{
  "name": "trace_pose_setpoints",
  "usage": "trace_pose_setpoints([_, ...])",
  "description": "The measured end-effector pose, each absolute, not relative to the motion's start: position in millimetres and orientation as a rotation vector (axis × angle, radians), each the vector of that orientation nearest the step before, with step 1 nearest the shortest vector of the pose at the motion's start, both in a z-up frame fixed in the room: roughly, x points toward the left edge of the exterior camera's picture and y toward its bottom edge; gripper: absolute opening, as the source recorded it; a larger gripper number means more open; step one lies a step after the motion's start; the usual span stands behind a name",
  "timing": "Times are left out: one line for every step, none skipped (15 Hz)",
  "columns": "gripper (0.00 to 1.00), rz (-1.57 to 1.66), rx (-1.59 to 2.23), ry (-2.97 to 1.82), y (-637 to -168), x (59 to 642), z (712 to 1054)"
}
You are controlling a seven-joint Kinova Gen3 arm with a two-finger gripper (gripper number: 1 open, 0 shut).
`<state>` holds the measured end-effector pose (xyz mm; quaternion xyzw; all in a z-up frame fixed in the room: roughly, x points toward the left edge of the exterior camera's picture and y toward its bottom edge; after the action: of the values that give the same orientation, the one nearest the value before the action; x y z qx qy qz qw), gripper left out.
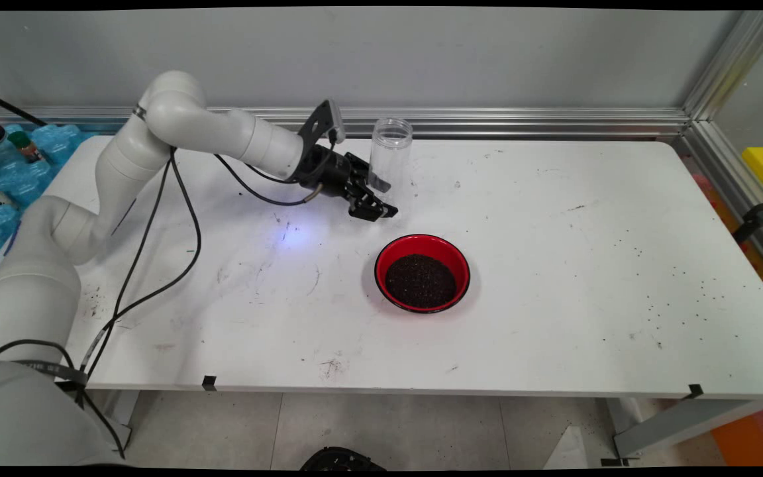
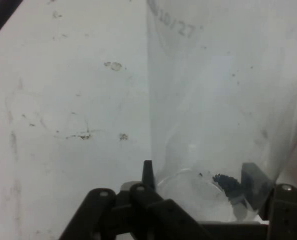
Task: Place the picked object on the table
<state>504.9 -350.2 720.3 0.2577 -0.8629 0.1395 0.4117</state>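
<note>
A clear plastic jar (image 1: 391,151) is held upright just above the back of the white table (image 1: 554,265), almost empty, with a few dark grains at its bottom (image 2: 227,184). My gripper (image 1: 381,198) reaches in from the left, low by the jar's base. Its two fingers sit against opposite sides of the jar (image 2: 213,100), shut on it. In the hand view the left fingertip (image 2: 147,172) touches the jar's edge and the right one (image 2: 253,181) shows through the wall. A red bowl (image 1: 422,246) of dark grains lies just in front of the gripper.
Scattered dark grains dot the table's right part (image 1: 673,291). An aluminium rail (image 1: 520,122) runs along the back edge, with a frame post at the right. Blue packs and bottles (image 1: 4,165) lie off the table's left end. Black cables (image 1: 183,218) hang from the arm.
</note>
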Motion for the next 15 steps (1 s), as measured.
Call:
trace_pose_setpoints([0.0,0.348,0.649,-2.168,-351,504,718])
trace_pose_setpoints([0.0,0.345,0.648,-2.163,-353,502,715])
trace_pose_setpoints([0.0,0.342,0.647,-2.158,-354,501,711])
trace_pose_setpoints([0.0,0.341,0.645,-2.152,-356,499,708])
trace_pose_setpoints([0.0,0.34,0.641,-2.147,-357,497,705])
trace_pose_setpoints([0.0,0.339,0.639,-2.142,-359,496,703])
trace_pose_setpoints([0.0,0.339,0.636,-2.137,-361,494,700])
trace_pose_setpoints([0.0,0.338,0.633,-2.132,-363,492,698])
trace_pose_setpoints([0.0,0.338,0.631,-2.128,-364,491,696])
trace_pose_setpoints([0.0,0.338,0.628,-2.124,-366,489,694])
trace_pose_setpoints([0.0,0.338,0.624,-2.122,-367,488,692])
trace_pose_setpoints([0.0,0.338,0.622,-2.121,-368,487,691])
trace_pose_setpoints([0.0,0.337,0.617,-2.12,-369,486,689])
trace_pose_setpoints([0.0,0.337,0.614,-2.119,-370,485,687])
trace_pose_setpoints([0.0,0.336,0.612,-2.119,-370,484,686])
